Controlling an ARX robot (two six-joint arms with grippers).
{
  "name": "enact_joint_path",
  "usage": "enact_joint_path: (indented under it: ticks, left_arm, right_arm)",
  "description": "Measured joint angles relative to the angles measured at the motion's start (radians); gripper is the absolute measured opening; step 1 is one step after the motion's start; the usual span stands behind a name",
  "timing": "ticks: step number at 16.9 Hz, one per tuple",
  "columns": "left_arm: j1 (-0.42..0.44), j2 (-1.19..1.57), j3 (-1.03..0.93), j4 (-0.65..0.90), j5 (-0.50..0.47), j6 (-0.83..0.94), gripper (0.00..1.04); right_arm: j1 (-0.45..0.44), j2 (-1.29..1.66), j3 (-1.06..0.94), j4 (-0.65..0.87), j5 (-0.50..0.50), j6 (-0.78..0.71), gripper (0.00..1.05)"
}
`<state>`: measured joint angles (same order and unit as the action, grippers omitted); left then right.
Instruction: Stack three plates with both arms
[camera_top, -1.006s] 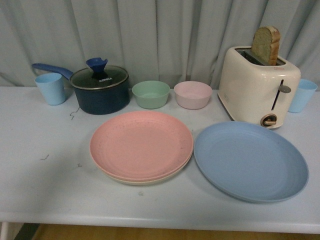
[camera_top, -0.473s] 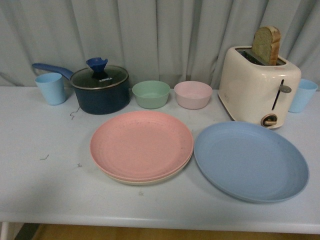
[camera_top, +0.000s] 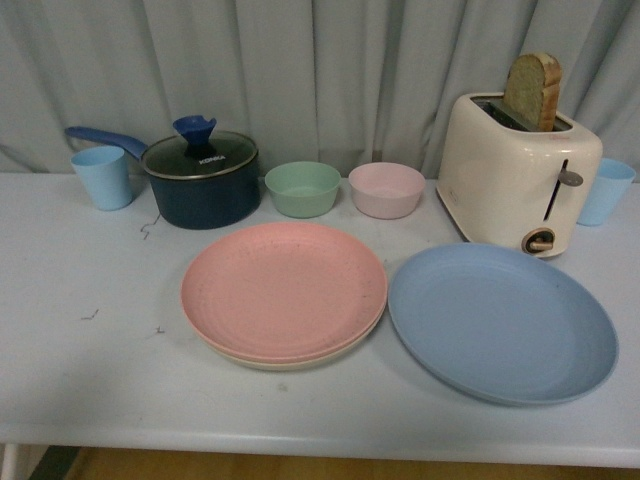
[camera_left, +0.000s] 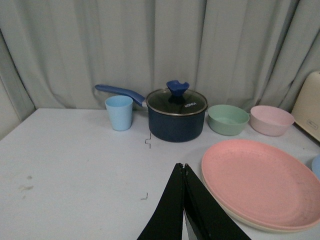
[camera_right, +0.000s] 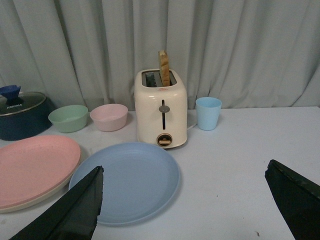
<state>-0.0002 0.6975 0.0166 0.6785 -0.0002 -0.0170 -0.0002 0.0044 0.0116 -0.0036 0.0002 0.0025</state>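
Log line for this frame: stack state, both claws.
stack: pink plate on beige plate | blue plate: apart, right of stack, not stacked | left claw: shut, empty | right claw: open, empty

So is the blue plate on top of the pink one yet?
No, the blue plate lies by itself on the table beside the pink plate, which sits on the beige plate.
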Motion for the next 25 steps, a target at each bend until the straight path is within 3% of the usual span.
enact_joint_path:
  ticks: [10, 15, 18, 20, 25]
  left_arm:
    - [0.000, -0.130, -0.005, -0.121, 0.000, 0.000, 0.02]
    - [0.000, -0.451, -0.005, -0.432, 0.000, 0.000, 0.02]
    - [0.000, -0.521, -0.005, -0.501, 0.000, 0.000, 0.02]
    - [0.000, -0.645, -0.005, -0.682, 0.003, 0.000, 0.02]
    - [0.000, -0.689, -0.005, -0.683, 0.000, 0.000, 0.02]
  right_arm:
    - [0.000, 0.000, 0.000, 0.000, 0.000, 0.000, 0.98]
    - [0.000, 0.000, 0.000, 0.000, 0.000, 0.000, 0.98]
    - [0.000, 0.000, 0.000, 0.000, 0.000, 0.000, 0.98]
    - [0.000, 0.000, 0.000, 0.000, 0.000, 0.000, 0.98]
    - [0.000, 0.000, 0.000, 0.001, 0.000, 0.000, 0.98]
